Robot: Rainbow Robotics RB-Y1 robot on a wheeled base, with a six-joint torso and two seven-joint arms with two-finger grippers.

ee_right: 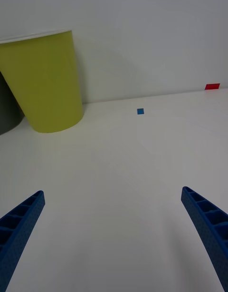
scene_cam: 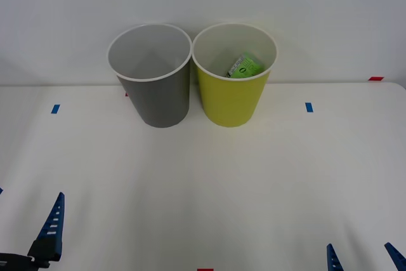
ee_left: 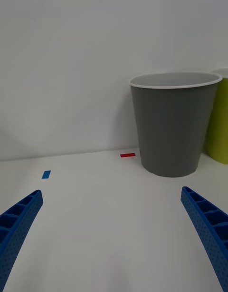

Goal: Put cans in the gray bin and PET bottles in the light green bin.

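The gray bin [scene_cam: 152, 87] and the light green bin [scene_cam: 233, 93] stand side by side at the back of the white table, against the wall. A PET bottle [scene_cam: 245, 66] with a bright green label lies inside the light green bin, leaning on its right wall. The cans are out of view. My left gripper [scene_cam: 25, 217] is well above the table at the front left, open and holding nothing; its wrist view faces the gray bin [ee_left: 173, 125]. My right gripper [scene_cam: 363, 259] is at the front right edge, also open, with the light green bin [ee_right: 45, 82] far ahead of it.
Blue tape marks [scene_cam: 56, 108] [scene_cam: 309, 106] lie on the table to either side of the bins. A red mark [scene_cam: 376, 79] sits at the back right and another [scene_cam: 205, 270] at the front edge. The wall stands right behind the bins.
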